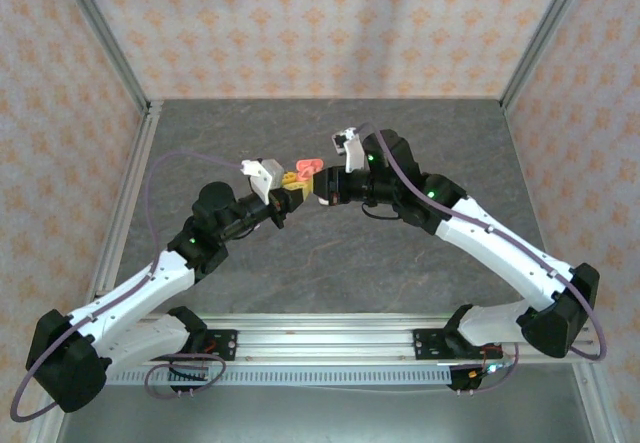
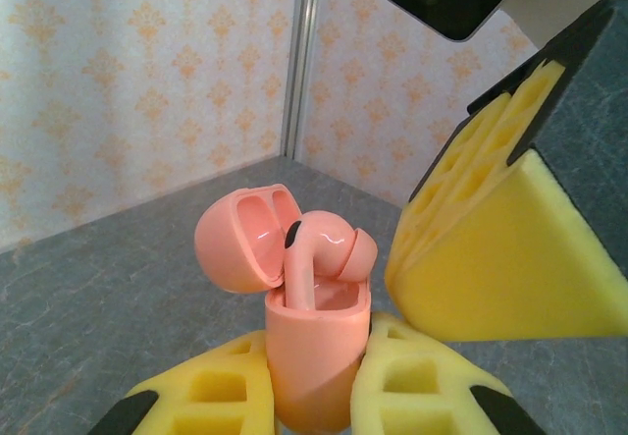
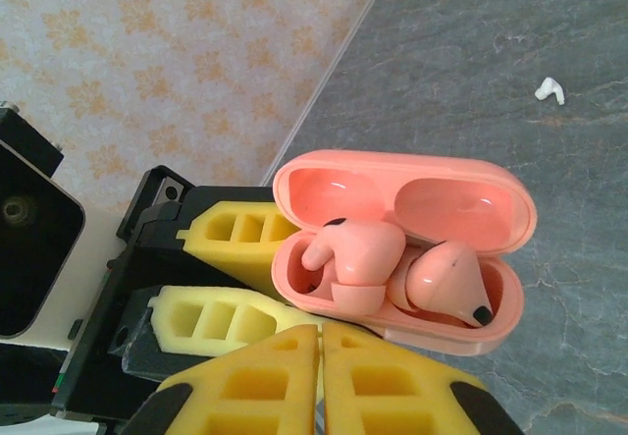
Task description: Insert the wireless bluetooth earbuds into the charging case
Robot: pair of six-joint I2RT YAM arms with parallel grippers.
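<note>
An open coral-pink charging case stands upright between the yellow foam fingers of my left gripper, which is shut on it. The lid hangs back to the left. One coral earbud lies seated in the case's right well. The other coral earbud sticks up, its stem partly in the left well. My right gripper is shut with nothing between its fingers, its tips just below that raised earbud. In the top view the case hangs above mid-table between the left gripper and the right gripper.
A white earbud lies loose on the grey table beyond the case. Patterned walls and a metal corner post close in the far side. The aluminium rail with both arm bases runs along the near edge.
</note>
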